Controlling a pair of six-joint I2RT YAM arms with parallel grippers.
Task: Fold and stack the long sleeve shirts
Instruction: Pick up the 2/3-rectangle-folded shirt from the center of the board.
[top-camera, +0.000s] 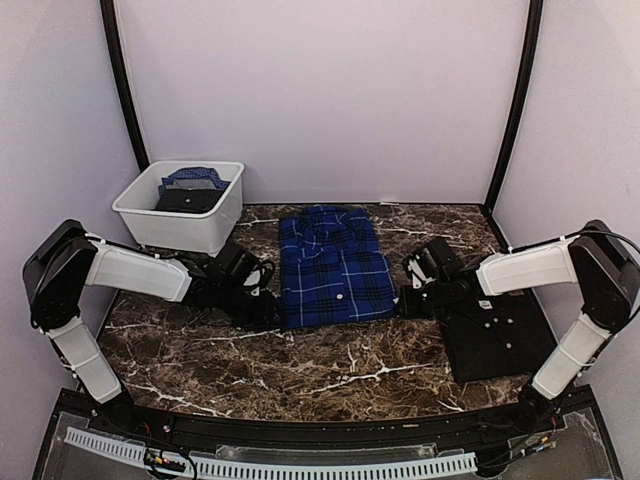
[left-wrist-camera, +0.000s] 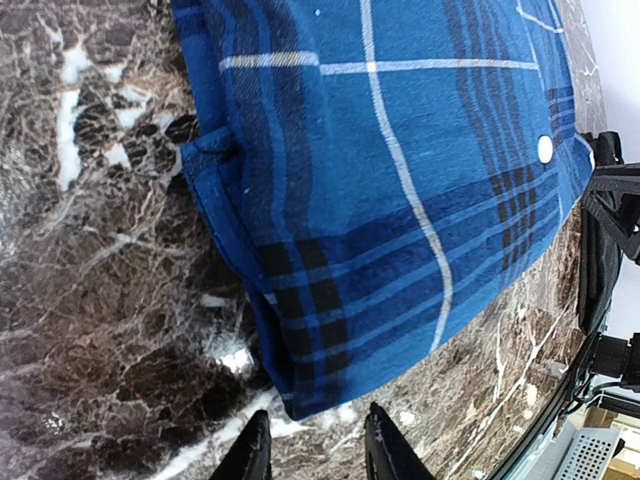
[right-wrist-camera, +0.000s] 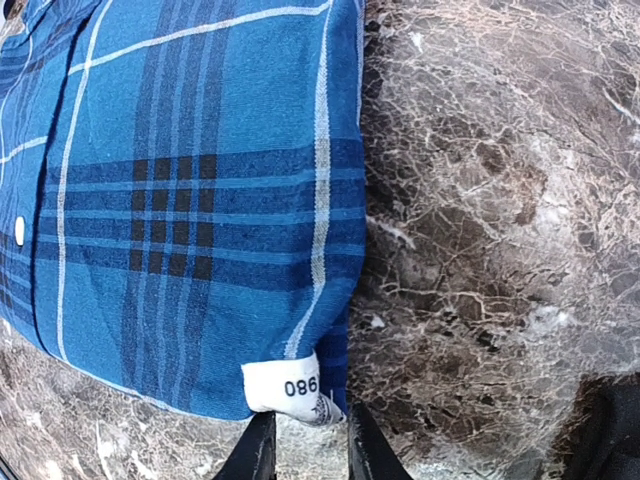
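A: The left gripper (left-wrist-camera: 315, 450) and the right gripper (right-wrist-camera: 305, 450): holding anything?
B: No. Both are narrowly apart and empty, low over the table (top-camera: 300, 370) at the folded blue plaid shirt's (top-camera: 334, 268) eight and four o'clock corners, probably to lift it.
A: Onto what?
B: Likely the black shirt (top-camera: 500, 335), at its four o'clock. The right gripper sits by the white tag (right-wrist-camera: 285, 385).

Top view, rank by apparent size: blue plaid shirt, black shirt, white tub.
Largest: the royal-blue plaid cloth shirt.
Then the white rectangular plastic tub and the plain black shirt, too close to rank; the right arm covers part of that shirt.
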